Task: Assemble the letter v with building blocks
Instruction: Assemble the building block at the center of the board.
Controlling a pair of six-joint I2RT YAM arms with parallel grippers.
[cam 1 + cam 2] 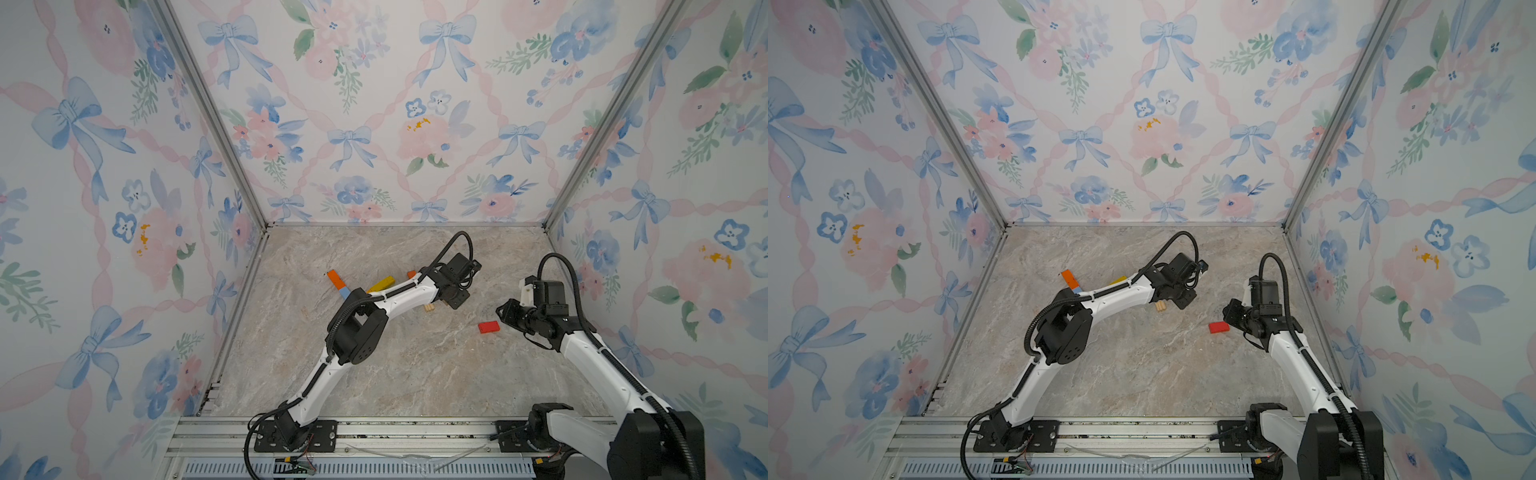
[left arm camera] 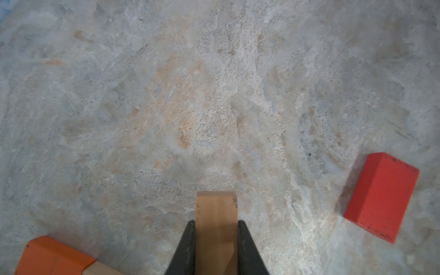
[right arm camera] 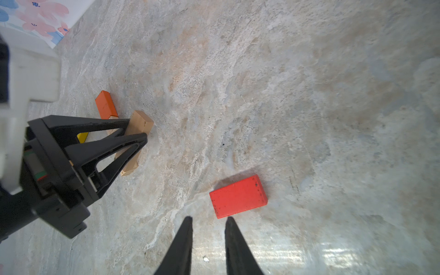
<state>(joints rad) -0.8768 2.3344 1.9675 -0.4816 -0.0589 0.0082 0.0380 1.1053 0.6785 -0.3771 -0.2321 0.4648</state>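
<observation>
My left gripper (image 2: 216, 222) is shut on a plain tan building block (image 2: 216, 209), whose end sticks out past the fingertips. The right wrist view shows this left gripper (image 3: 138, 128) holding the tan block (image 3: 142, 121) low over the table. A red block (image 3: 238, 196) lies flat just ahead of my right gripper (image 3: 208, 217), which stands open with nothing between its fingers. In both top views the red block (image 1: 488, 327) (image 1: 1219, 327) lies left of the right wrist. The tan block's ends (image 1: 429, 308) show under the left forearm.
An orange block (image 1: 335, 279), a light blue block (image 1: 344, 293) and a yellow block (image 1: 382, 284) lie together behind the left arm, partly hidden by it. A small orange piece (image 1: 411, 274) sits beside them. Papered walls close in the marble table (image 1: 415, 374).
</observation>
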